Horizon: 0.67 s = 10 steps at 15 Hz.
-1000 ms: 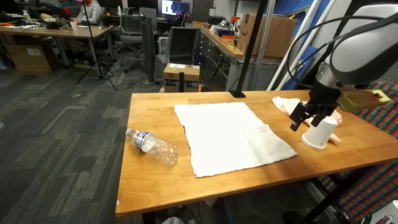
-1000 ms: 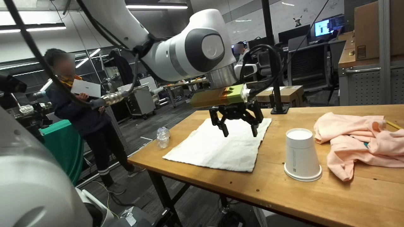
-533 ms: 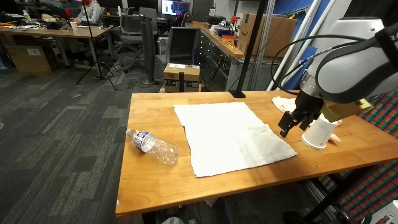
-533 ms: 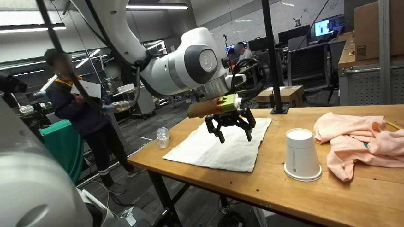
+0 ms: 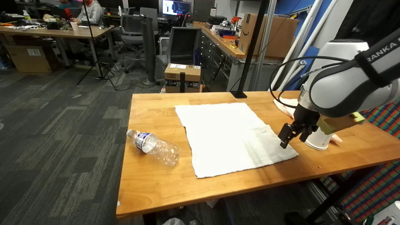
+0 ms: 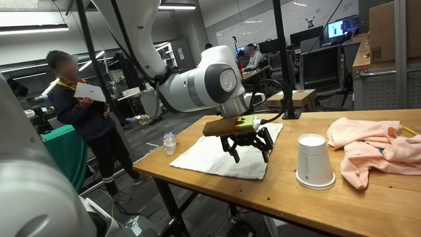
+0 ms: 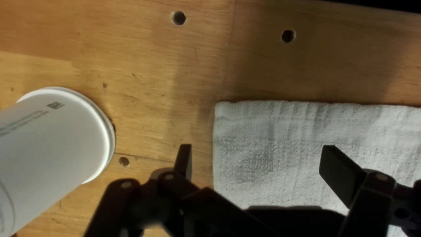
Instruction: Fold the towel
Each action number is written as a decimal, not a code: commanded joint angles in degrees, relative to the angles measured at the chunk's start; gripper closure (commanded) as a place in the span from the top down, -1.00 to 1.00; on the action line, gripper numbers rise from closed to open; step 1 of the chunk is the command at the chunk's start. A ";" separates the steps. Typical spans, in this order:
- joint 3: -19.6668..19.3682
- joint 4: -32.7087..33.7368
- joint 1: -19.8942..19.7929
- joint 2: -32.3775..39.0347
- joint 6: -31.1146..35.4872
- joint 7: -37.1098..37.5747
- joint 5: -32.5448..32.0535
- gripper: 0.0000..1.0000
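We see a robotics lab, part office: in an exterior view, a cluttered desk (image 5: 67, 33) at upper left, a lit monitor (image 5: 175, 7) and a dark chair (image 5: 184, 45) at top centre, a robot arm (image 5: 336, 89) at right.

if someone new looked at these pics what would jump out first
Probably the white towel, spread as a broad bright patch on the wooden table. Next, the white robot arm stretched out above it, its black gripper open over the towel's edge near a corner. Then the upturned white cup and pink cloth to one side of the towel, with a clear plastic bottle lying on the opposite side.
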 commanded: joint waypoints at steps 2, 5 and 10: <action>-0.76 1.91 -0.30 4.54 2.33 -2.32 2.68 1.00; -0.85 2.47 -0.31 6.50 2.38 -2.50 3.07 1.00; -1.06 3.37 -0.50 8.80 1.97 -2.51 2.99 0.66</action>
